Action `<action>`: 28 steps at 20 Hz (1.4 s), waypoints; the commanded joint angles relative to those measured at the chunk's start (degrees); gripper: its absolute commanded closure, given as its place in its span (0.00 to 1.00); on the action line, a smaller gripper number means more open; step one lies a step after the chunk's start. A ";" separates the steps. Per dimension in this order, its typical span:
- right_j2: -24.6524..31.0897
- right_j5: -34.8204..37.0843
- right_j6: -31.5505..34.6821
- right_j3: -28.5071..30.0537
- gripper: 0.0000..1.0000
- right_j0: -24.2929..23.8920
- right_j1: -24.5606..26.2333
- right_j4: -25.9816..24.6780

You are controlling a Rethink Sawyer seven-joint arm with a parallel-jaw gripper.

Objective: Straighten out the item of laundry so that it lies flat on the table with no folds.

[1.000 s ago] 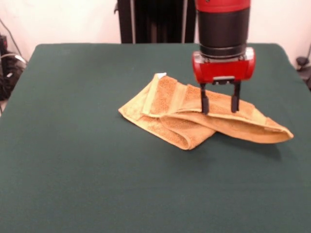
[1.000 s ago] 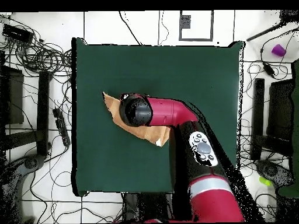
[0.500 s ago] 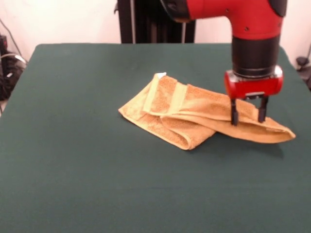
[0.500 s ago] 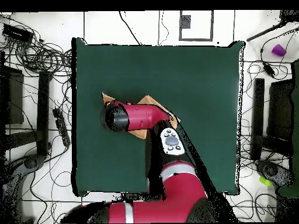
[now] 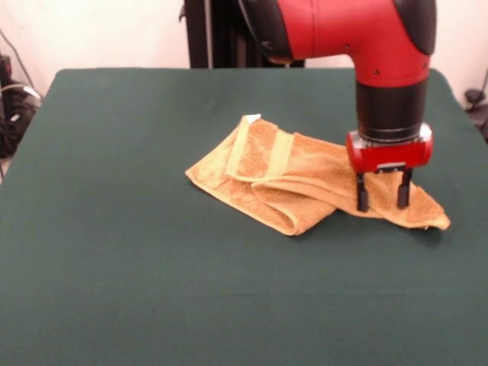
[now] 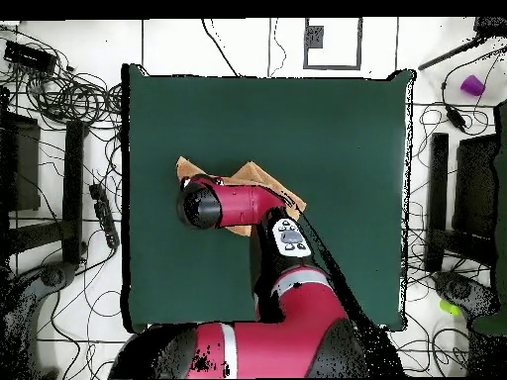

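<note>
The item of laundry (image 5: 293, 171) is an orange-yellow towel lying folded and bunched right of the table's (image 5: 114, 267) middle, with a small white label (image 5: 252, 117) at its far corner. My gripper (image 5: 380, 200) comes straight down onto the towel's right end. It is open, and both fingertips (image 5: 362, 203) rest on or just above the cloth with nothing gripped between them. In the overhead view the red arm (image 6: 243, 203) covers the gripper and most of the towel (image 6: 262, 179), which sits in the left half of the table (image 6: 337, 129).
A black stand (image 5: 236, 34) rises behind the table's far edge. In the overhead view, cables (image 6: 69, 99) and dark equipment (image 6: 451, 198) lie on the floor around the table, and a purple object (image 6: 472, 86) sits at the upper right.
The gripper moved right along the towel and then came down onto its right end. That end, which had stuck out raised, now lies lower and shorter.
</note>
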 commanded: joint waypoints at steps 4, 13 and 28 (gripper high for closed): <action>5.11 -1.40 4.06 4.93 0.00 -3.55 0.89 -2.35; 6.37 -2.31 4.71 6.83 0.00 -5.21 0.01 -2.49; 10.12 0.17 4.42 8.64 1.00 -9.46 0.10 -1.20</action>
